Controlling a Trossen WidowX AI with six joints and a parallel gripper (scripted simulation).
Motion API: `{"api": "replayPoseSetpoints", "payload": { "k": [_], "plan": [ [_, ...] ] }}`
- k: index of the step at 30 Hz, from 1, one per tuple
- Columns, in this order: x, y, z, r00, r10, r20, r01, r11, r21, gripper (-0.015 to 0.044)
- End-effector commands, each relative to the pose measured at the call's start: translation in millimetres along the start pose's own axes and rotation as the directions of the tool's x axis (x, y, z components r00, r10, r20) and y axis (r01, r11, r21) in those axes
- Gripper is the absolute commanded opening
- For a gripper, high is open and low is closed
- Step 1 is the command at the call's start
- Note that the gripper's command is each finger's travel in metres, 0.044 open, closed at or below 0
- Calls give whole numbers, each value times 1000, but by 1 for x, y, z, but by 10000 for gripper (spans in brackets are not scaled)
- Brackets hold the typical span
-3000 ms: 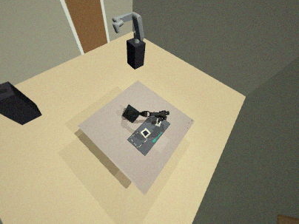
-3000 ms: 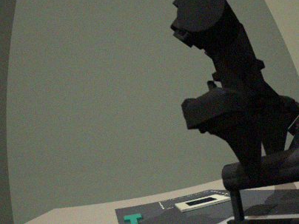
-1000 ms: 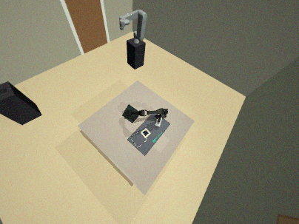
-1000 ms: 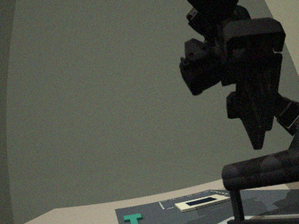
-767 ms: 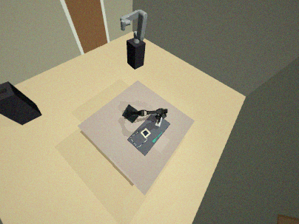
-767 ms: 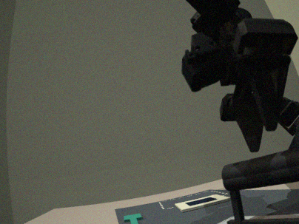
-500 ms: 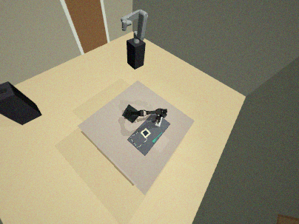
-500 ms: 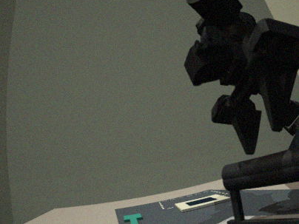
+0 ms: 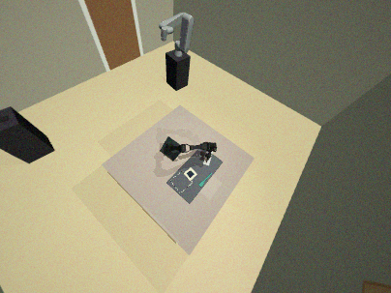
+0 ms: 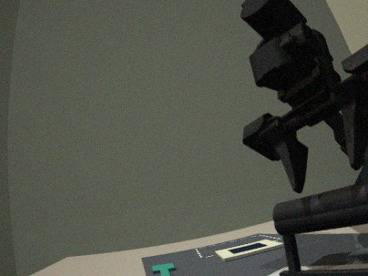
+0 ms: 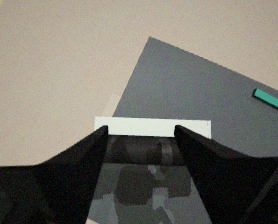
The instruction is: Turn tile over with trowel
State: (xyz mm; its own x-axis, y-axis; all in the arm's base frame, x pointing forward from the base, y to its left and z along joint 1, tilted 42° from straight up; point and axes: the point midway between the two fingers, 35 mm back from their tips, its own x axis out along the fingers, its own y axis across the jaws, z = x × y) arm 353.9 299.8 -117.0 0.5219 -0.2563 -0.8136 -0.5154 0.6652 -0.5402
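The tile (image 9: 191, 174) (image 10: 248, 249) is white with a dark marked square facing up. It lies flat on the dark grey mat (image 9: 186, 193) (image 10: 182, 259) (image 11: 190, 85), beside the dashed outline (image 9: 175, 185) (image 10: 199, 253). The small trowel has a dark round handle (image 11: 140, 151) (image 10: 319, 210) and a white blade (image 11: 150, 126) (image 9: 207, 162), and it rests at the mat's far edge. My gripper (image 9: 208, 153) (image 10: 325, 163) (image 11: 142, 129) is open. It hangs just above the handle, with both fingers spaced along its length, and the fingers do not touch it.
A teal marker (image 9: 207, 179) (image 10: 163, 268) (image 11: 265, 97) lies on the dark mat near the tile. The dark mat sits on a larger pale grey sheet (image 9: 140, 173) on the tan table (image 9: 73, 250). A black box (image 9: 19, 134) stands at the left, and a grey arm on a black pedestal (image 9: 177, 69) at the back.
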Motion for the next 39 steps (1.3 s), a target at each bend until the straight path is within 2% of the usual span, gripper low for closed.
{"api": "replayPoseSetpoints", "payload": {
  "k": [1, 10, 15, 21, 29, 39],
  "plan": [
    [-1, -2, -2, 999, -3, 36, 8, 991, -134, 300],
    [-3, -2, -6, 993, -10, 114, 57, 907, -417, 300],
    [0, 12, -31, 996, 30, 84, 9, 904, -427, 300],
    [2, 9, -33, 993, 24, 117, 42, 845, -533, 300],
    [2, 1, -38, 982, 5, 187, 135, 675, -726, 300],
    [-1, -12, -46, 963, -29, 269, 258, 395, -882, 300]
  ]
}}
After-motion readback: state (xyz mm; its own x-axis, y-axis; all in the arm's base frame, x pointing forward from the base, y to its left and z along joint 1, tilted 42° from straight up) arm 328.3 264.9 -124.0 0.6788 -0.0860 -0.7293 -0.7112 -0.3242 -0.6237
